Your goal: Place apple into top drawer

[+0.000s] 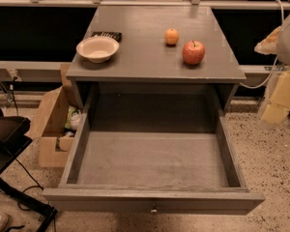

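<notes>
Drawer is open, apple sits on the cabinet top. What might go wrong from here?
1. The gripper is off at the right edge, apart from the apple. The smaller orange fruit lies close by it, so a reach might knock or grab the wrong one.
2. The apple is round and near the front edge of the cabinet top; a nudge might roll it past the open top drawer onto the floor.

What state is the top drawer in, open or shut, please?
Open: the top drawer is pulled out, floor exposed; the apple sits on the cabinet top; the gripper is at right.
</notes>
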You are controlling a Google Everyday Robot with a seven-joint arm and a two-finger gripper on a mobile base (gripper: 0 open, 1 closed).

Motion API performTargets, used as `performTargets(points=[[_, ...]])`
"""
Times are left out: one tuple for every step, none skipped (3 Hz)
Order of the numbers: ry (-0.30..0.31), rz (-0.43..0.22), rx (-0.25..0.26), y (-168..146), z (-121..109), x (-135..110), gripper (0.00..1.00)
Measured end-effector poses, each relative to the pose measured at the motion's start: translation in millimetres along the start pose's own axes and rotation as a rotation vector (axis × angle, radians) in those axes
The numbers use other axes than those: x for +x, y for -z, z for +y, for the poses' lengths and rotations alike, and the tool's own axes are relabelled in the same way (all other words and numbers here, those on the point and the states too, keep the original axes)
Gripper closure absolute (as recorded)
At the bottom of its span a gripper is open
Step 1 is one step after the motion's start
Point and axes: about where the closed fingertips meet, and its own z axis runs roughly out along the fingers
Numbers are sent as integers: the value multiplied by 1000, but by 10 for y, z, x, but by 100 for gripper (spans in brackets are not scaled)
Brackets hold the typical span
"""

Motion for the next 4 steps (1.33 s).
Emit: performTargets(points=[[-2, -12, 18, 8, -41, -4, 0], [-69, -130, 77, -64, -427, 113, 0], [-137, -337, 193, -207, -1202, 157, 0], [-162, -545, 257, -326, -1860, 2, 0]])
